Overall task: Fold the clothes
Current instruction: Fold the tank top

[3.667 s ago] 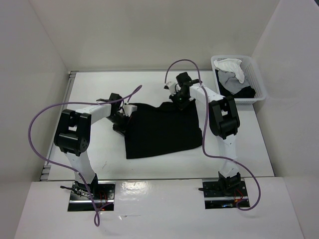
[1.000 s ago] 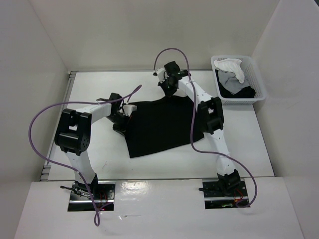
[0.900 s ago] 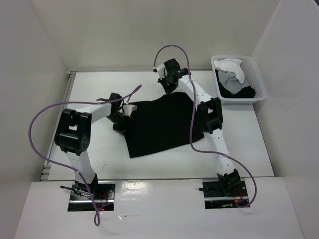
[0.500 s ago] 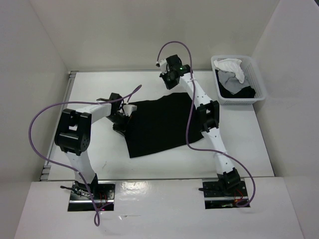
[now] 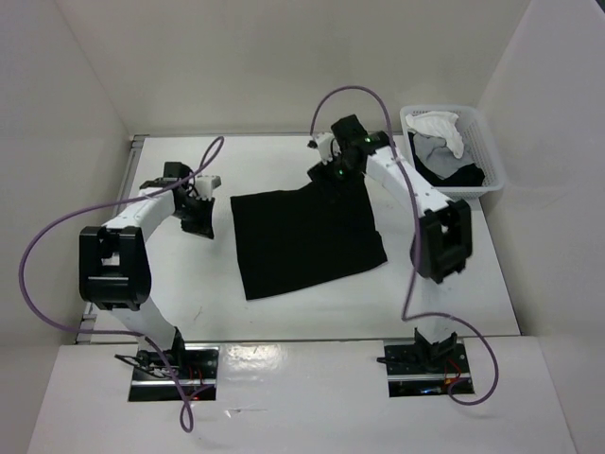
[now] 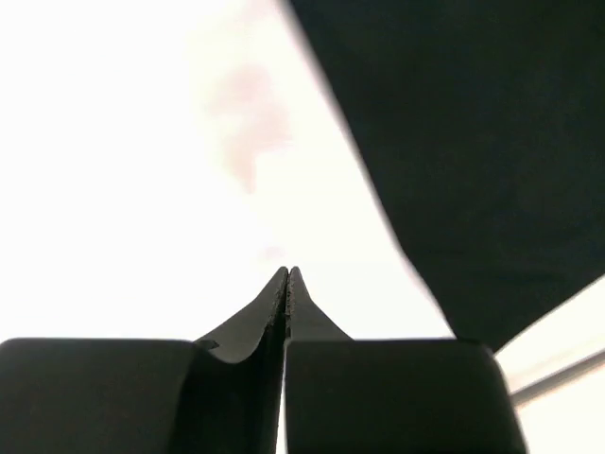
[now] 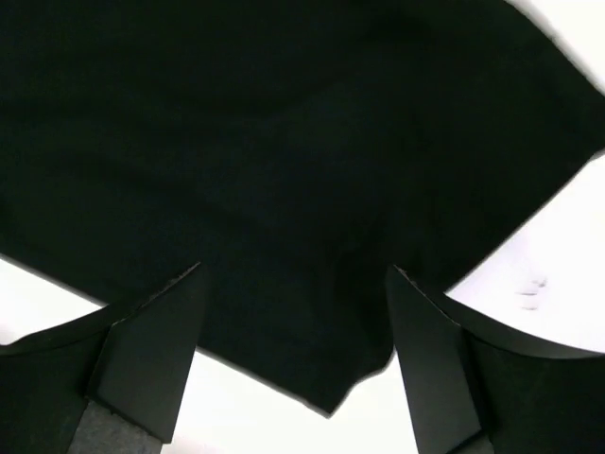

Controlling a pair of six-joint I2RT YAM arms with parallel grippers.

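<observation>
The black top [image 5: 307, 241] lies flat in the middle of the bench [image 5: 473, 284]. Expect it to be light, limp and prone to sliding, so pinch it at a corner or edge. The right gripper [image 5: 333, 176] is over the top's far edge, jaws wide and empty. The left gripper [image 5: 198, 216] is beside its left edge, jaws closed on nothing.

The left gripper [image 5: 197, 223] is pulling away leftward from the black top [image 5: 307, 241], which is now lying flatter. The right gripper [image 7: 295, 274] is spreading its fingers [image 7: 151, 350] over the top's far edge.
</observation>
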